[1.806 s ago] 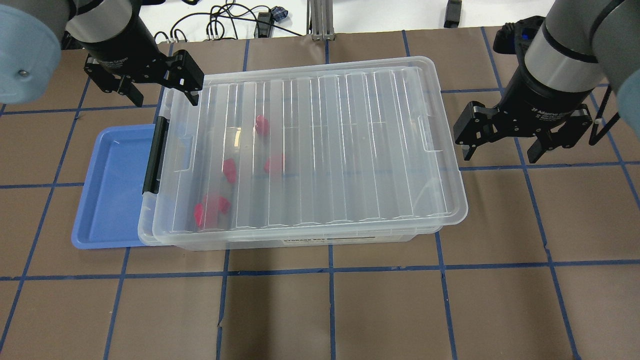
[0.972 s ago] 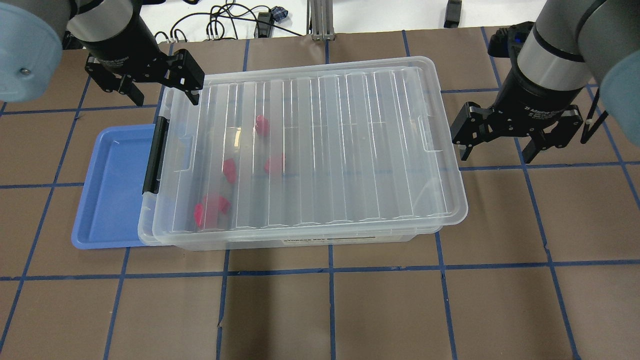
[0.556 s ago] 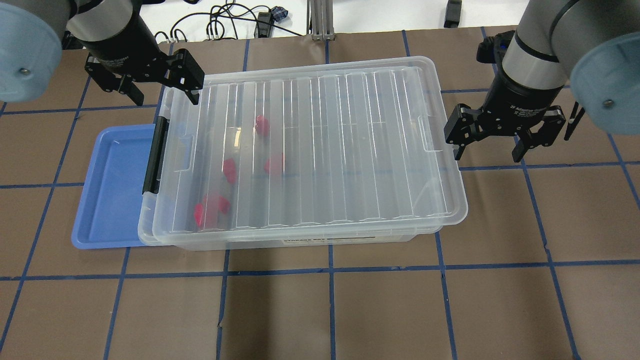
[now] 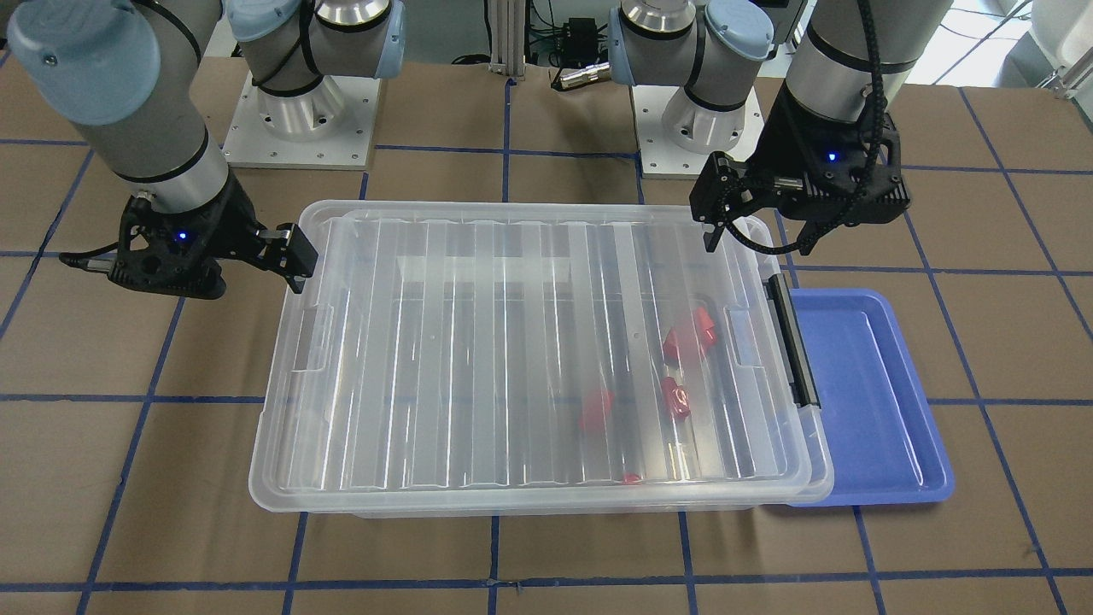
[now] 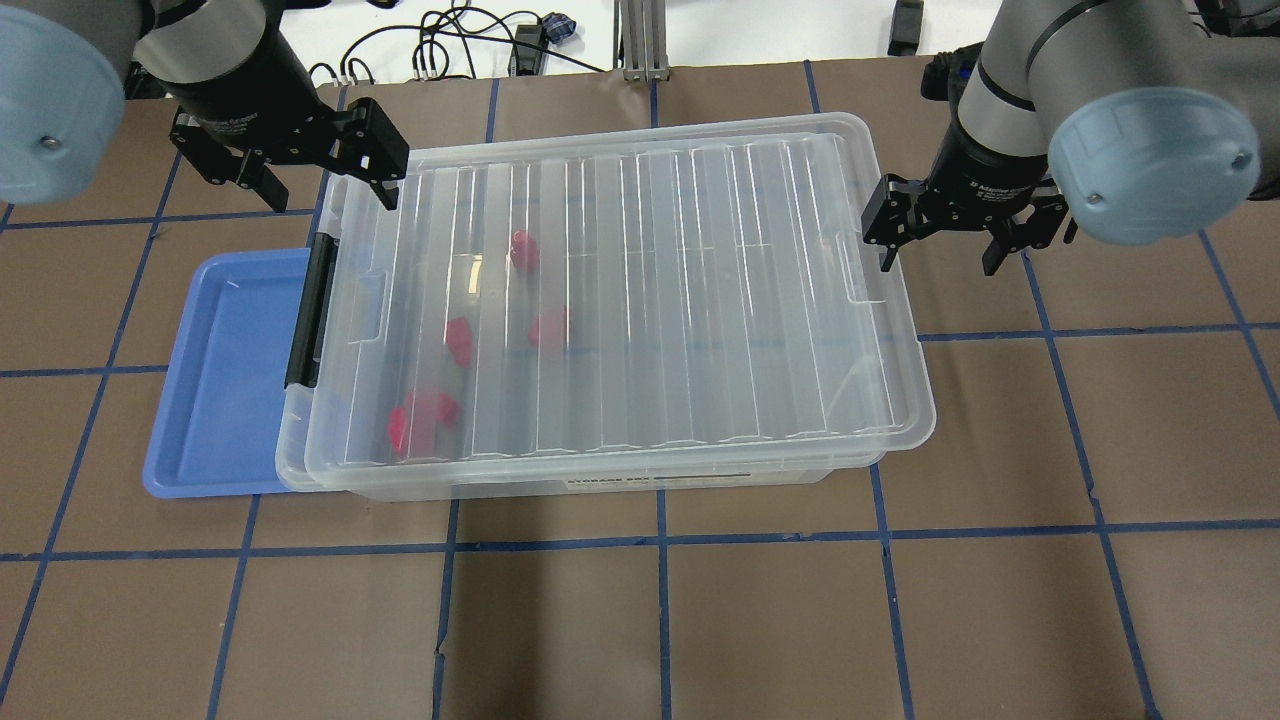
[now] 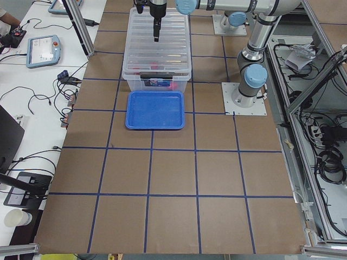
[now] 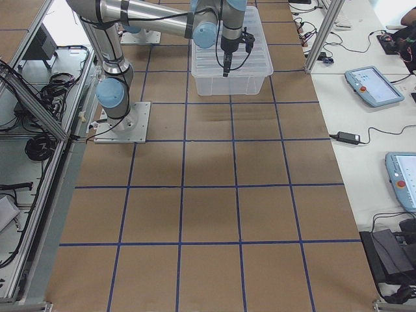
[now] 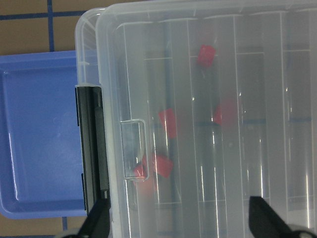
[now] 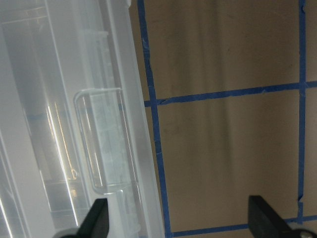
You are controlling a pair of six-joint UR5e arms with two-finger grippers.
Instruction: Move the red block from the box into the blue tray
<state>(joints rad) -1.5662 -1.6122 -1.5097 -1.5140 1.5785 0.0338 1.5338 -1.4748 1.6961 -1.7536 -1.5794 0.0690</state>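
Note:
The clear box (image 5: 700, 290) lies mid-table with its ribbed lid shut and a black latch bar (image 5: 308, 310) at its left end. Several red blocks show through the lid, one of them far back (image 5: 524, 250), also in the left wrist view (image 8: 206, 54). The blue tray (image 5: 215, 370) lies empty at the box's left end, its edge tucked under the box. My left gripper (image 5: 325, 185) is open above the box's far left corner. My right gripper (image 5: 940, 255) is open and empty just off the box's right end (image 9: 99, 148), over bare table.
Brown paper with a blue tape grid (image 5: 660, 545) covers the table. Cables (image 5: 450, 50) and a metal post (image 5: 640, 40) lie past the far edge. The arm bases (image 4: 299, 111) stand on the box's near side.
My right arm has moved left and toward the far side, up to the box's right end, still open. My left gripper, the box, blocks and tray have not moved.

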